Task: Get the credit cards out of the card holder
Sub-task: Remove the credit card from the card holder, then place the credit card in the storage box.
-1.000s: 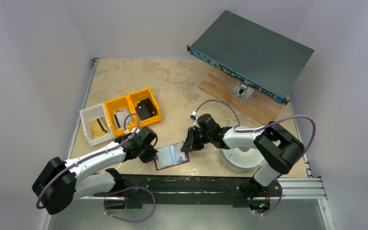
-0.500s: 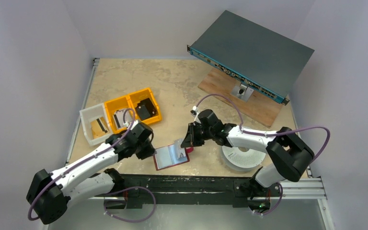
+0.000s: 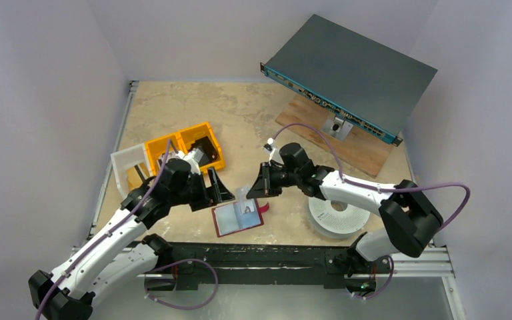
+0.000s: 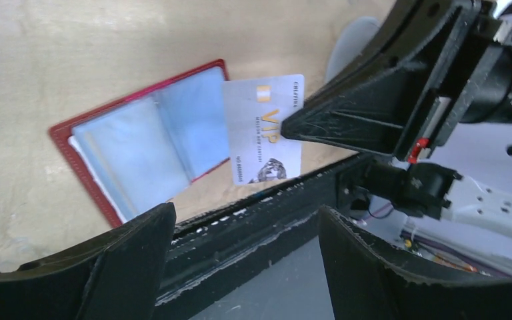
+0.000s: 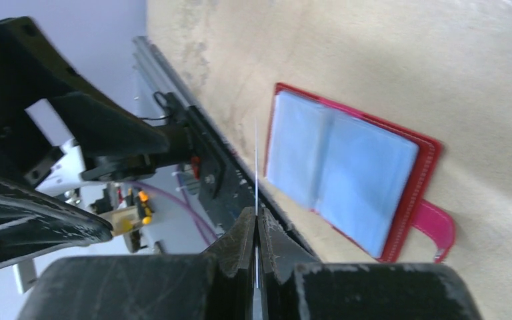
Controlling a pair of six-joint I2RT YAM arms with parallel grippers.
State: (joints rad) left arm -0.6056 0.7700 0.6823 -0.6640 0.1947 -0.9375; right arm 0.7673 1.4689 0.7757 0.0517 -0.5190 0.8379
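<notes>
Right gripper (image 4: pixel 285 127) clamped on pale blue-grey VIP plastic card (image 4: pixel 263 133), upright above open dark red leather-like card holder (image 4: pixel 140 153) on table (image 4: pixel 73 53). Left gripper (image 3: pixel 219 189) jaws apart, close by. Grip card's free edge squarely with left before right releases.

Reaching in from the near edge of the table (image 3: pixel 253 113) with left arm (image 3: pixel 117 230) and right arm (image 3: pixel 357 193), tips turned toward each other. Holding the left gripper (image 3: pixel 219 187) spread wide, on nothing. Pinching the right gripper (image 3: pixel 249 193) tight on one credit card (image 4: pixel 263 127).
</notes>
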